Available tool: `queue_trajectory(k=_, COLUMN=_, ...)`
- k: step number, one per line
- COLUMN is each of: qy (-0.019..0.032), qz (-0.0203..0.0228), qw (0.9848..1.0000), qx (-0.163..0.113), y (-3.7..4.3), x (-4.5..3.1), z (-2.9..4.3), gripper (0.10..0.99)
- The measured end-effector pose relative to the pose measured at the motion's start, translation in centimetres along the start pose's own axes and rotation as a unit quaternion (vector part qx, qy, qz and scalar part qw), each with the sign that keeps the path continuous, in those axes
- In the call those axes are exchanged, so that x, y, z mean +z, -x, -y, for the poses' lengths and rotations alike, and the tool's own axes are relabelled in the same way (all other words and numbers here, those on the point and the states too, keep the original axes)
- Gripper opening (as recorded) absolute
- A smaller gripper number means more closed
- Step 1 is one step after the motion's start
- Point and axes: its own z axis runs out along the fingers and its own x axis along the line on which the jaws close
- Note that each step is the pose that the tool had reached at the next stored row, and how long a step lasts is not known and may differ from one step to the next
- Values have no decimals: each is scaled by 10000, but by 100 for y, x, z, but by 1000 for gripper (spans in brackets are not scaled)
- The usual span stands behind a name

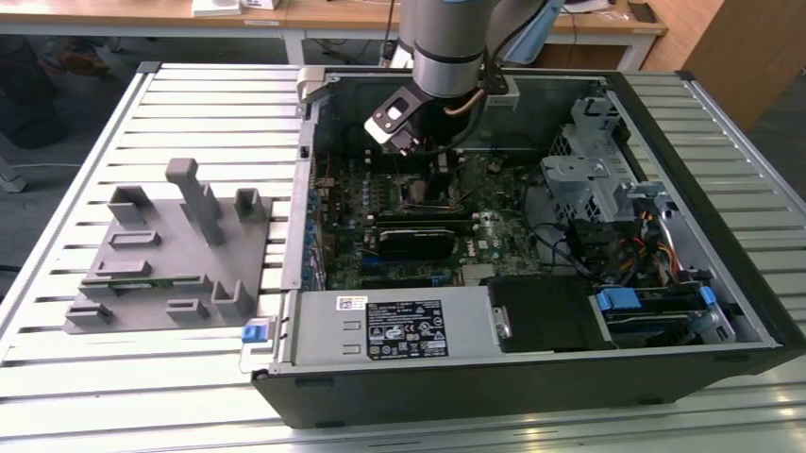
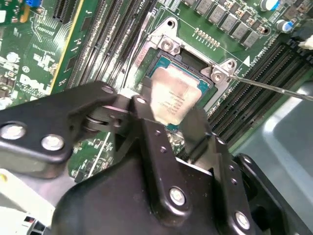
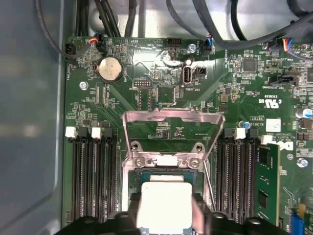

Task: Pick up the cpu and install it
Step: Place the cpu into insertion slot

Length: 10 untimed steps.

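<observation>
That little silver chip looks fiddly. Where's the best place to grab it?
By two opposite edges of the cpu, coming straight down from above, as the tool grips it. It is thin and flat, face-up over the socket, so only the edges offer purchase.

The tool hides the gripped edges of the cpu — its print is blurred.

slatted metal table, wooden desks behind it.
</observation>
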Motion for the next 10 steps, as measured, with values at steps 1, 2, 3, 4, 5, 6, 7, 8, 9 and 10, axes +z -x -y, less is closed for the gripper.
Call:
queue_trajectory(k=1, qy=0, qz=0, qw=10000, qx=0, y=0, x=-12, z=0, gripper=467)
queue_trajectory(k=2, qy=0, qz=0, qw=10000, qx=0, y=0, x=-21, z=0, gripper=467)
queue_trajectory(k=3, qy=1, qz=-1, qw=10000, qx=0, y=0, x=-31, z=0, gripper=408)
queue_trajectory(k=4, qy=0, qz=-1, qw=10000, qx=0, y=0, x=-41, z=0, gripper=349)
queue_trajectory(k=5, qy=0, qz=-1, qw=10000, qx=0, y=0, x=-50, z=0, gripper=349)
queue_trajectory(k=6, qy=0, qz=-1, qw=10000, qx=0, y=0, x=-57, z=-1, gripper=290)
queue_trajectory(k=7, qy=0, qz=0, qw=10000, qx=0, y=0, x=-63, z=-1, gripper=231)
queue_trajectory(k=8, qy=0, qz=0, qw=10000, qx=0, y=0, x=-68, z=-1, gripper=231)
queue_trajectory(k=9, qy=0, qz=0, qw=10000, qx=0, y=0, x=-72, z=-1, gripper=173)
queue_trajectory(k=10, qy=0, qz=0, qw=10000, qx=0, y=0, x=-77, z=-1, gripper=114)
